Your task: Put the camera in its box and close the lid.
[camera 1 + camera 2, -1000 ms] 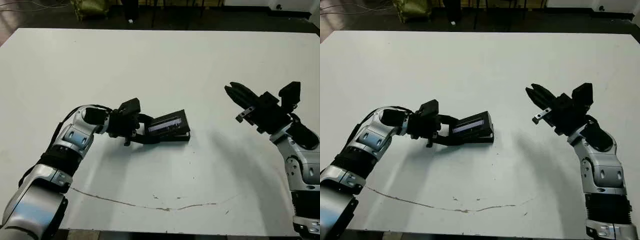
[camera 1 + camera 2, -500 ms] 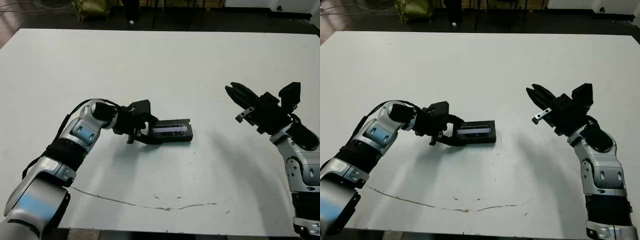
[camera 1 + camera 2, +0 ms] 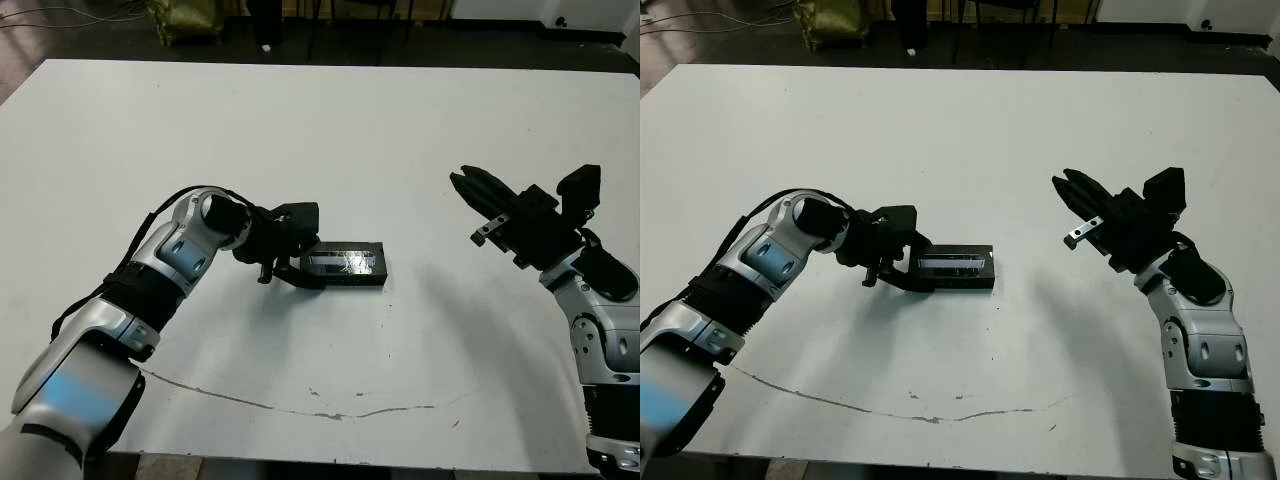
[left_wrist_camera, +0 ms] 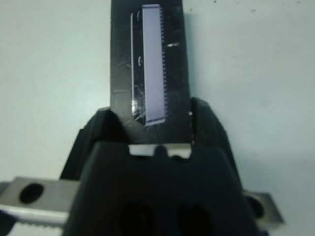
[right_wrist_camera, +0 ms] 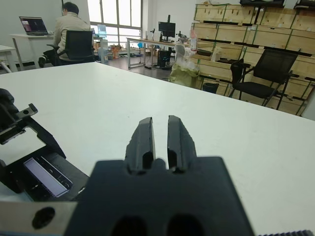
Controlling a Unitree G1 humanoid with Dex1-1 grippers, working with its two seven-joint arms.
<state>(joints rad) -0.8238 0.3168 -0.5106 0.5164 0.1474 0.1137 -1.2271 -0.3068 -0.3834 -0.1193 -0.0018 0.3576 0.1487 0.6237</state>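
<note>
- Flat black rectangular lid with glossy silvery strip (image 3: 345, 264) lies level on its box on the white table (image 3: 330, 130), near its middle.
- Left gripper (image 3: 303, 268) clenched on the lid's near end; fingers (image 4: 204, 123) flank both long edges.
- Right gripper (image 3: 470, 186) raised well apart to the right, its two fingers nearly together, grasping nothing.

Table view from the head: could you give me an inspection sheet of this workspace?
Surface: white table, thin dark line near the front edge.
Job's things: lid lying flat on the box; camera not visible.
Clutter: nothing seen.
Grippers: left gripper shut on the lid's end; right gripper shut, empty, above the table.
Cables: black cable along the left arm.
Surroundings: green bag, chair legs.
</note>
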